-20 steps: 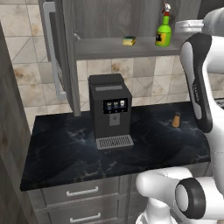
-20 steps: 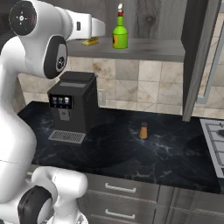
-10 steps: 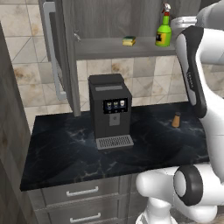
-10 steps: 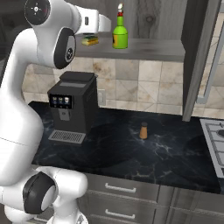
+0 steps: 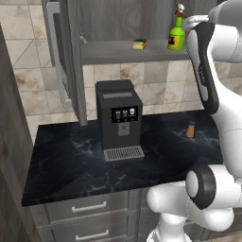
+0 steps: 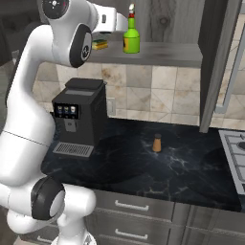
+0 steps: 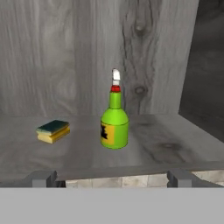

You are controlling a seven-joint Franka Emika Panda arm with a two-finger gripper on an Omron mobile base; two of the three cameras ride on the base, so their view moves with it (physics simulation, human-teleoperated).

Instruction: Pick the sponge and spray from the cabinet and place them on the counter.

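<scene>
Spray point(image 7: 114, 126) stands upright right in front of the wide-open gripper point(image 7: 111, 178), sponge point(image 7: 53, 131) well off beside it, so I'd go straight in and pinch the body, not that skinny neck.

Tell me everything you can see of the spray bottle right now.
The spray is a bright green bottle with a rounded body, yellow label with a dark mark, narrow neck, and red-and-white trigger nozzle on top. It looks like glossy plastic. It stands upright on the cabinet shelf, near the front edge, apart from the sponge beside it. Nothing grips it; the tool sits in front of it, fingers spread.
</scene>
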